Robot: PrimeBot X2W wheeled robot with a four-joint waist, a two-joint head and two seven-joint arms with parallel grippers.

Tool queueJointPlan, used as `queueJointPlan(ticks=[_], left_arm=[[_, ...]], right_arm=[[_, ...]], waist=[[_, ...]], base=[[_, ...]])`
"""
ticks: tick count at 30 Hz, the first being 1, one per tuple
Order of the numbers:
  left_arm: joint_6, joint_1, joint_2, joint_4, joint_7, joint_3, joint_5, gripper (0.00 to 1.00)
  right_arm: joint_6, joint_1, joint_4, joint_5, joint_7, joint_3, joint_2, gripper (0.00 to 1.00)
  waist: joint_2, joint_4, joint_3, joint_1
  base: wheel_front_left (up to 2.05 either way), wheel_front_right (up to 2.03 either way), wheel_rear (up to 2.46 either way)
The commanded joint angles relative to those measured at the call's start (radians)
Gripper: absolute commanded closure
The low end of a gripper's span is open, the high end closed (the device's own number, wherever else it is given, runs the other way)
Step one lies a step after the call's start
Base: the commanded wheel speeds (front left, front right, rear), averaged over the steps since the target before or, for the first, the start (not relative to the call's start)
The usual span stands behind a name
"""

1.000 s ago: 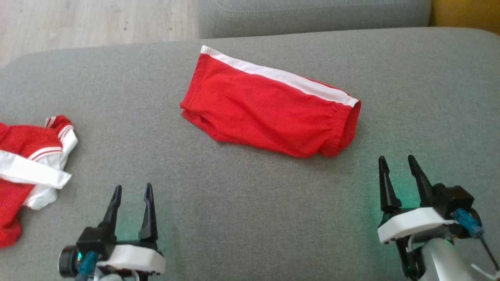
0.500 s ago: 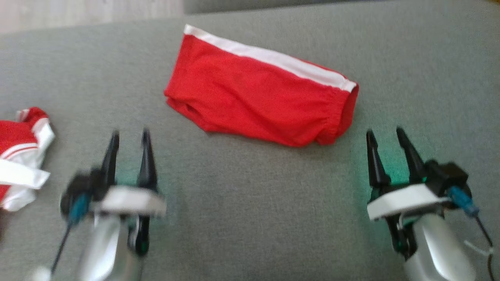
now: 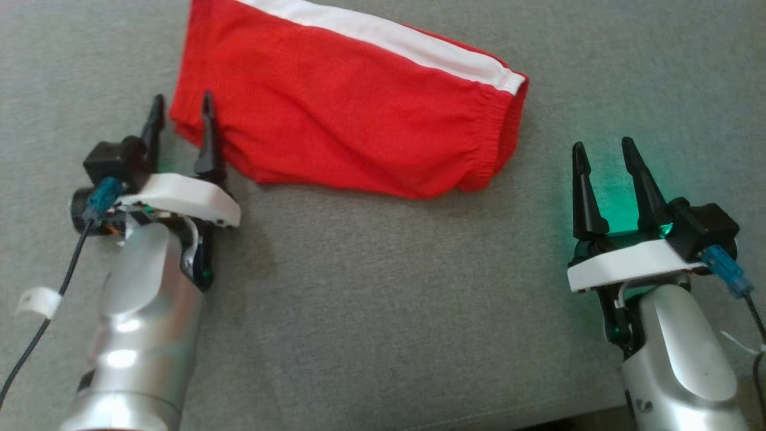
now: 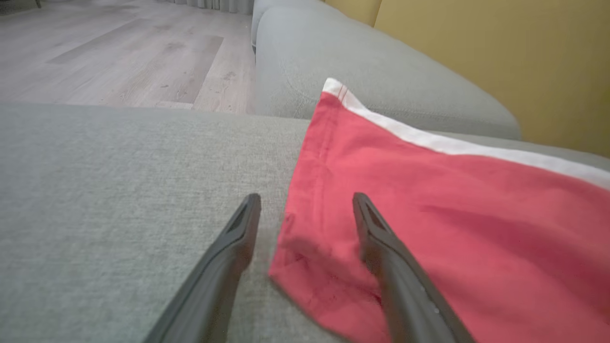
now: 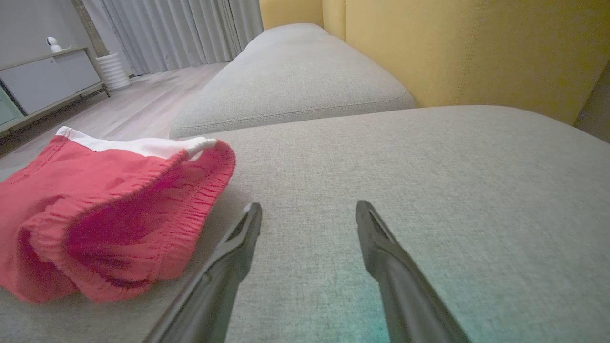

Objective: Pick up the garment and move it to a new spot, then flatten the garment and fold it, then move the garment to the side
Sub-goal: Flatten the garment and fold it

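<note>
**Left claw**: fingers spread wide, holding nothing; it stands at the left end of the shorts; in the left wrist view one finger is over bare cushion and the other over red cloth, so the hemmed left edge runs up between them; whether either tip touches the fabric cannot be told.

**Right claw**: likewise spread and empty; it is over bare cushion, to the right of the gathered waistband and a little nearer the robot, near it yet apart; in the right wrist view the waistband end lies off to the left of the fingers, not between them.

**Shorts**: lying on the grey sofa cushion before the robot; the long axis runs across its front, from far left to nearer right; the white stripe follows the far edge; the hemmed end is at the left, the waistband end at the right.

**Judgement**: the left arm is the nearer and the better placed; the coming move is probably a pinch on the left end, which calls for the claw to lower and close across that edge; the right claw would have to shift leftward before it could take the waistband; a shallow bite on the hem may catch one layer only.
</note>
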Motion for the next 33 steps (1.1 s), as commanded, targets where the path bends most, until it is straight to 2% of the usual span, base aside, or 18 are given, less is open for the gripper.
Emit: queueJointPlan(ticks=[1,6,10,11,12,14,18,23,27,33], left_arm=[[0.022,-0.017,0.038,0.013,-0.007,0.027,0.007,0.00],[0.062,-0.029,0.039,0.148,-0.007,0.004,0.045,0.00],[0.055,-0.033,0.026,0.266,0.031,-0.042,0.070,0.00],[0.052,-0.035,0.021,0.290,0.046,-0.051,0.071,0.10],[0.047,-0.036,0.017,0.314,0.065,-0.061,0.074,0.51],[0.040,-0.037,0.011,0.351,0.091,-0.072,0.073,1.00],[0.032,-0.031,0.006,0.380,0.075,-0.080,0.065,1.00],[0.052,0.019,-0.003,0.347,0.002,-0.064,0.035,1.00],[0.062,0.076,-0.009,0.292,-0.005,-0.057,0.018,1.00],[0.083,0.252,-0.014,0.103,-0.006,-0.053,-0.017,1.00]], right_arm=[[-0.001,-0.016,-0.032,0.010,-0.006,0.018,-0.001,0.00],[-0.001,-0.011,-0.019,0.027,-0.006,0.021,-0.001,0.00],[-0.001,-0.009,-0.015,0.039,-0.006,0.026,-0.001,0.00],[-0.001,-0.009,-0.014,0.041,-0.006,0.025,-0.001,0.00],[-0.001,-0.010,-0.014,0.043,-0.006,0.026,-0.001,0.00],[-0.001,-0.011,-0.013,0.047,-0.006,0.029,-0.001,0.00],[-0.001,-0.007,-0.012,0.054,-0.006,0.033,-0.001,0.00],[-0.001,0.038,0.011,0.062,-0.006,0.013,-0.001,0.00],[-0.001,0.069,0.024,0.070,-0.006,0.003,-0.001,0.00],[-0.001,0.109,0.035,0.088,-0.006,0.002,-0.001,0.00]], waist=[[0.0000,-0.020,0.017,-0.0003],[0.0000,-0.022,0.002,-0.0003],[0.0000,-0.013,-0.016,-0.0003],[0.0000,-0.010,-0.021,-0.0003],[0.0000,-0.007,-0.026,-0.0003],[0.0000,-0.003,-0.037,-0.0003],[0.0000,0.008,-0.073,-0.0003],[0.0000,0.056,-0.169,-0.0003],[0.0000,0.090,-0.218,-0.0003],[0.0000,0.138,-0.258,-0.0003]], base=[[0.00,0.00,0.00],[0.00,0.00,0.00],[0.00,0.00,0.00],[0.00,0.00,0.00],[0.00,0.00,0.00],[0.00,0.00,0.00],[0.00,0.00,0.00],[0.00,0.00,0.00],[0.00,0.00,0.00],[0.00,0.00,0.00]])
